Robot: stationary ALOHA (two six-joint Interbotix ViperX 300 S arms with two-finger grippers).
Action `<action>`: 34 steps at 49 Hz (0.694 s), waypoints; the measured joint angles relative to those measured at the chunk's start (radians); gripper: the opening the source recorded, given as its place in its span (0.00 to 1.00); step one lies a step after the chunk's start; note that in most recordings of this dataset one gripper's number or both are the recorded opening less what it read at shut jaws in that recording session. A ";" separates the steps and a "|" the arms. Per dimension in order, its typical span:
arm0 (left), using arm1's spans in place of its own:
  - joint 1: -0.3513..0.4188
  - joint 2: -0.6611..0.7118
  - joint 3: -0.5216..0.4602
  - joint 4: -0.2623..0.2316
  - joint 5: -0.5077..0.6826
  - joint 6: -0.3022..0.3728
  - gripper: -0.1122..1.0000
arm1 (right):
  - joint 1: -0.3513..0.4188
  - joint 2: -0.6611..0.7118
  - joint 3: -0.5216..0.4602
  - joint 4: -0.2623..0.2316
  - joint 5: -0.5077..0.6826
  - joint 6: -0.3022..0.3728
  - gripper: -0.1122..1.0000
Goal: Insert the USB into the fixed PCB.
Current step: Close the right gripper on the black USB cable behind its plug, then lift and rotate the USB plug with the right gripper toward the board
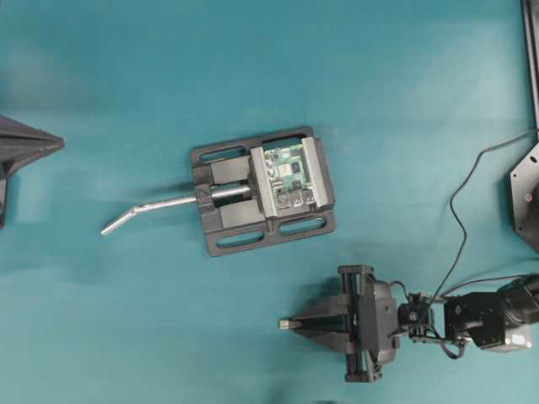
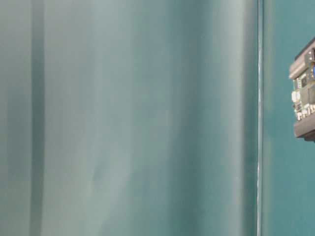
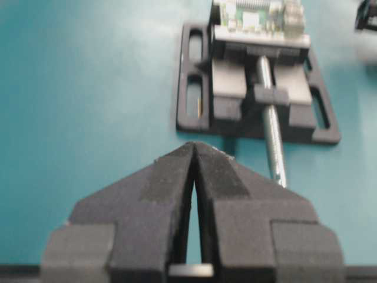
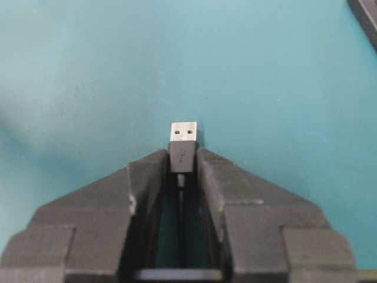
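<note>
The green PCB (image 1: 290,174) is clamped in a black vise (image 1: 261,192) at the table's middle; it also shows in the left wrist view (image 3: 259,15) and at the right edge of the table-level view (image 2: 306,91). My right gripper (image 1: 290,323) is shut on the USB (image 4: 183,140), whose silver tip sticks out past the fingertips, pointing left in the overhead view, below and apart from the vise. Its black cable (image 1: 461,220) trails off to the right. My left gripper (image 1: 57,143) is shut and empty at the far left; in its wrist view (image 3: 194,146) the tips meet.
The vise's bent silver handle (image 1: 147,210) sticks out to the left of the vise over the teal table. A black arm base (image 1: 524,194) stands at the right edge.
</note>
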State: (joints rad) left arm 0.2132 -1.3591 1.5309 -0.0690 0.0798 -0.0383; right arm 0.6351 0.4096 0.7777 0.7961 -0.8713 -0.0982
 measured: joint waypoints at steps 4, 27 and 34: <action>0.002 -0.002 -0.011 0.000 0.015 0.000 0.11 | -0.002 0.000 -0.002 0.002 0.000 0.002 0.29; 0.002 -0.008 -0.032 0.000 0.049 0.000 0.11 | 0.003 0.002 -0.040 0.186 -0.117 -0.046 0.29; 0.002 -0.008 -0.034 0.000 0.051 0.000 0.11 | 0.021 0.014 -0.080 0.310 -0.160 -0.137 0.29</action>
State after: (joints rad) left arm 0.2148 -1.3668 1.4972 -0.0690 0.1304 -0.0383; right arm 0.6565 0.4234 0.6980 1.1060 -1.0308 -0.2347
